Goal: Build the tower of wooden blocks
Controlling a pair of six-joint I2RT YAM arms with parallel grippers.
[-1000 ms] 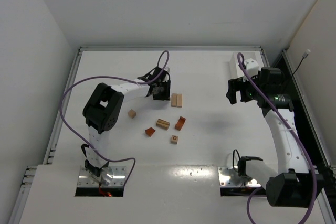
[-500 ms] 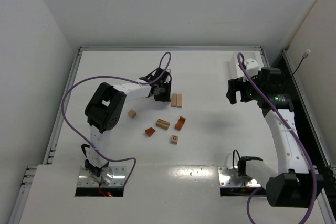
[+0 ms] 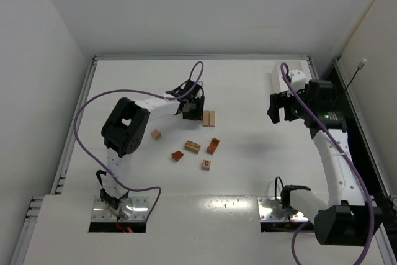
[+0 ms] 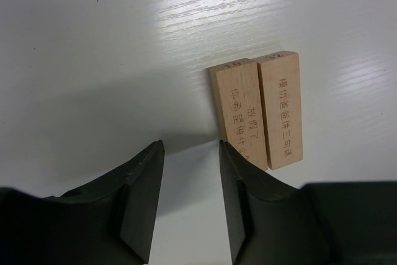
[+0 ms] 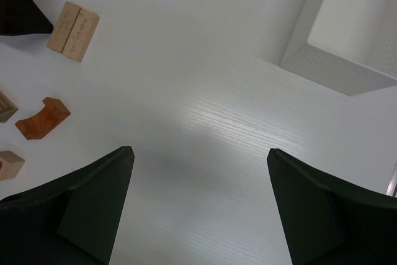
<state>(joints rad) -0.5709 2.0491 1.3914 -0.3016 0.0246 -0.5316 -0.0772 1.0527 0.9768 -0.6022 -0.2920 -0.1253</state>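
— Where are the blocks [image 3: 192,146]?
— Loose mid-frame, unstacked (two slabs [image 3: 208,118] side by side). Left gripper [image 4: 191,153] beside those, narrowly parted, empty; right gripper [image 5: 198,156] spread wide at right.

Pretty clearly a robotics lab cell, not anyone's home. I'm driving two arms whose bases sit on bolted metal plates [image 3: 273,208] in cutouts at the near edge of a plain white table [image 3: 248,97]. Bare white panels [image 3: 43,60] box it in, metal rails [image 3: 74,128] run along the edges, and purple cables [image 3: 75,130] loop around. The only props are some wood blocks [image 3: 192,146] and a white tray [image 3: 291,69].
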